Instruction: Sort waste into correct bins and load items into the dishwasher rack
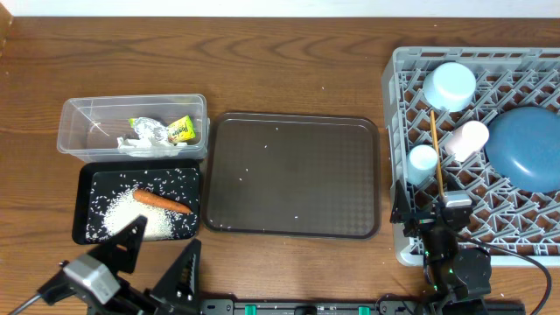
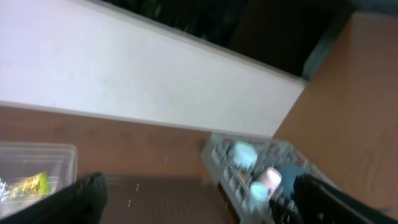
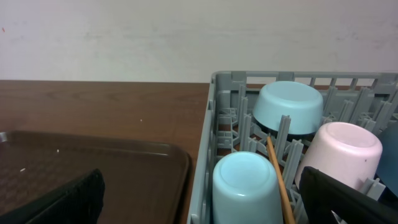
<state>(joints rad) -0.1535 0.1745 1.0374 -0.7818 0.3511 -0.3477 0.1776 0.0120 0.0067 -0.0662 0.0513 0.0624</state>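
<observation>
Left claw (image 1: 166, 236): fingers spread wide, holding nothing, at the near table edge just in front of the black tray (image 1: 85, 188).
Right claw (image 1: 426, 213): fingers spread wide, holding nothing, at the rack's near left corner.
Rack (image 1: 395, 105): grey lattice, far right of the table.
Bowl (image 1: 450, 85): light blue, upside down in the rack's far left part.
Pink cup (image 1: 468, 140): in the rack, near the plate's left edge.
Blue cup (image 1: 423, 159): upside down in the rack, left of the pink cup.
Chopsticks (image 1: 436, 149): in the rack, running between the two cups.
Plate (image 1: 525, 147): dark blue, right side of the rack.
Tub (image 1: 77, 118): clear, far left, holding the wrapper (image 1: 171, 129) and tissue (image 1: 133, 144).
Black tray: just in front of the tub, holding the carrot (image 1: 162, 202) and rice (image 1: 131, 217).
Brown tray (image 1: 297, 175): centre, between bins and rack, a few white specks on it.
</observation>
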